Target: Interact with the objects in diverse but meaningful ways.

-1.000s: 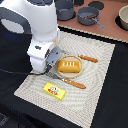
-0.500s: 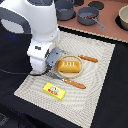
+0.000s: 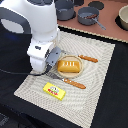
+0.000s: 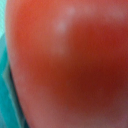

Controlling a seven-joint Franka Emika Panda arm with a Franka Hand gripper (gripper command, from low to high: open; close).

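A red tomato (image 4: 70, 65) fills almost the whole wrist view, very close to the camera and blurred. It does not show in the exterior view, where the arm's white body covers that spot. My gripper (image 3: 53, 59) is low over the striped placemat (image 3: 95, 95), just to the exterior view's left of the orange ridged bread block (image 3: 69, 66). Its fingers have closed on something, most likely the tomato. A yellow labelled bar (image 3: 54, 90) lies nearer the mat's front edge. Two brown-handled metal utensils (image 3: 88, 58) (image 3: 74, 83) lie on either side of the bread.
A grey long-handled pot (image 3: 89, 15) and a second dark pot (image 3: 65, 9) stand on the brown surface behind the mat. A pale bowl (image 3: 123, 17) sits at the exterior view's far right. A black cable runs off the arm's left side.
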